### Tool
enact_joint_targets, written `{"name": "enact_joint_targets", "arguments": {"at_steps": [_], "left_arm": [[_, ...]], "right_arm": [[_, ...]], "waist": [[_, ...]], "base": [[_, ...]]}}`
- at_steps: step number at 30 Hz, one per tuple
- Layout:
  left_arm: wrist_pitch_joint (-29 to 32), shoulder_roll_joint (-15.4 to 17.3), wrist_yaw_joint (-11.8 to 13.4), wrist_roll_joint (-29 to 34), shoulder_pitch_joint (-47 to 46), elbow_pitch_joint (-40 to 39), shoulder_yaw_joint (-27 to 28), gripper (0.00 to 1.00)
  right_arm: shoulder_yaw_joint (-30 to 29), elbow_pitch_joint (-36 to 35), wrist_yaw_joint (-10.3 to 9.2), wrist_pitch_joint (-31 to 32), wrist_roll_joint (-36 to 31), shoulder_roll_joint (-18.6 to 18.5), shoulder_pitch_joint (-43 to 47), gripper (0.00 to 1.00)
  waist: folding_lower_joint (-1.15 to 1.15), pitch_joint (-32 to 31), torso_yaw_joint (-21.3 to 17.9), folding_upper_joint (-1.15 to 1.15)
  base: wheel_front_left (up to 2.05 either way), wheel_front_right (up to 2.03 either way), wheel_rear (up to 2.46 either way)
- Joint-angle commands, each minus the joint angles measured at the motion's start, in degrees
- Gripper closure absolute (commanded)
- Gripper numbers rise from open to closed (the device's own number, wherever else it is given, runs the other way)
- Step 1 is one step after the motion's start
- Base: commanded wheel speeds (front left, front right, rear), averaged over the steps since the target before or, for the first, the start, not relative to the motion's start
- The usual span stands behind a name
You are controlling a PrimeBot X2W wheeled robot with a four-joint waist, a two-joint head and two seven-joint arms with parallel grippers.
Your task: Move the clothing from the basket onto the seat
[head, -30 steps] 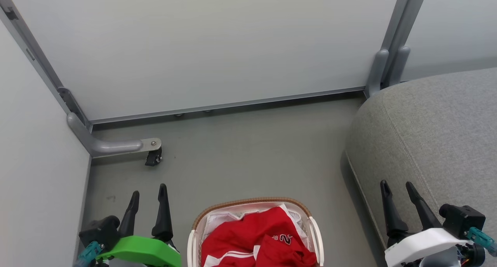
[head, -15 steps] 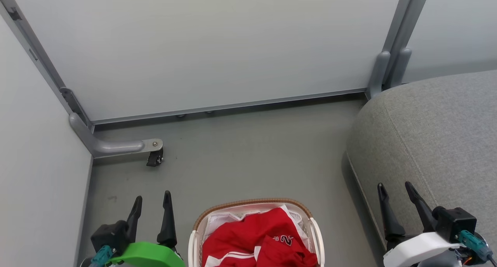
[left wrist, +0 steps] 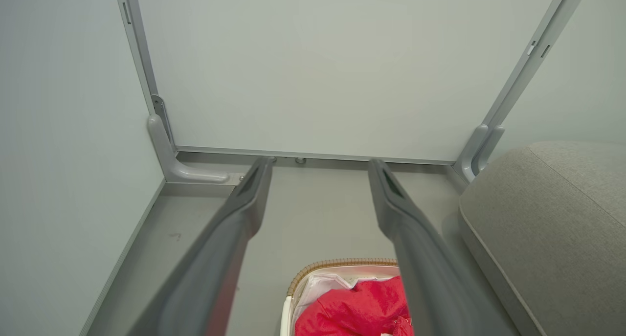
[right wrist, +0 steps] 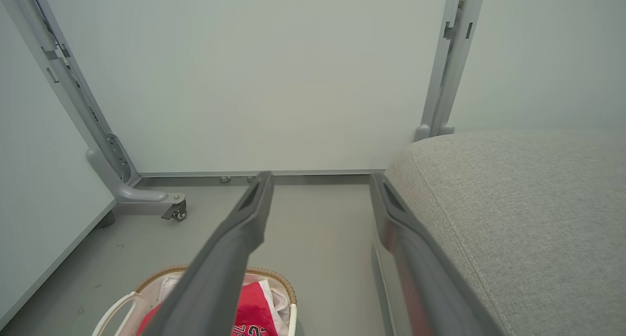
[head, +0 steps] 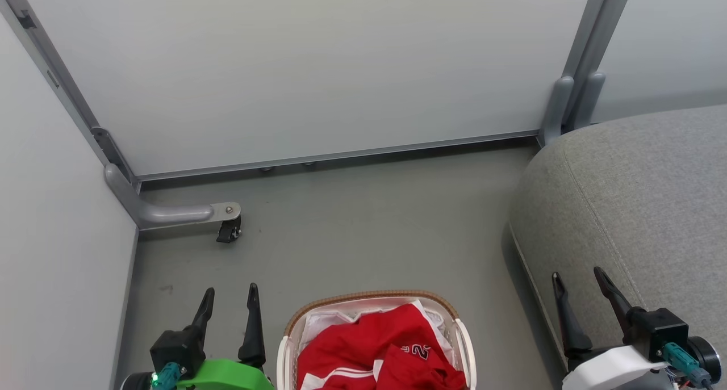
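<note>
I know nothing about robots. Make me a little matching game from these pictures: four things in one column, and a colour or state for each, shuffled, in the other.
Column A
1. clothing
2. basket
3. seat
4. left gripper

Column B
a. grey, at the right
b. fingers apart, holding nothing
c. red with white stripes, lying in the basket
d. white, with a brown woven rim

Pairs: 1-c; 2-d; 3-a; 4-b
</note>
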Motion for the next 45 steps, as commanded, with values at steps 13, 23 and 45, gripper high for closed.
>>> {"name": "enact_joint_targets", "arguments": {"at_steps": [13, 23, 45], "left_arm": [[-1.84, 0.39, 0.58, 6.35, 0.85, 0.68, -1.25, 0.00], [-2.09, 0.40, 0.66, 7.97, 0.76, 1.16, -1.74, 0.00], [-2.08, 0.38, 0.00, 8.37, 0.33, 1.65, -3.87, 0.00]], "right_arm": [[-0.14, -0.33, 0.02, -1.75, -5.81, -0.40, 0.97, 0.00], [-0.16, -0.27, 0.01, -2.20, -7.05, -0.42, 1.10, 0.00], [-0.63, -0.40, 0.00, -2.20, -6.45, -0.42, 0.52, 0.00]], "waist": [[0.00, -0.20, 0.11, 0.00], [0.00, -0.29, 0.19, 0.00], [0.00, 0.29, -0.23, 0.00]], "base": [[0.00, 0.00, 0.00], [0.00, 0.00, 0.00], [0.00, 0.00, 0.00]]}}
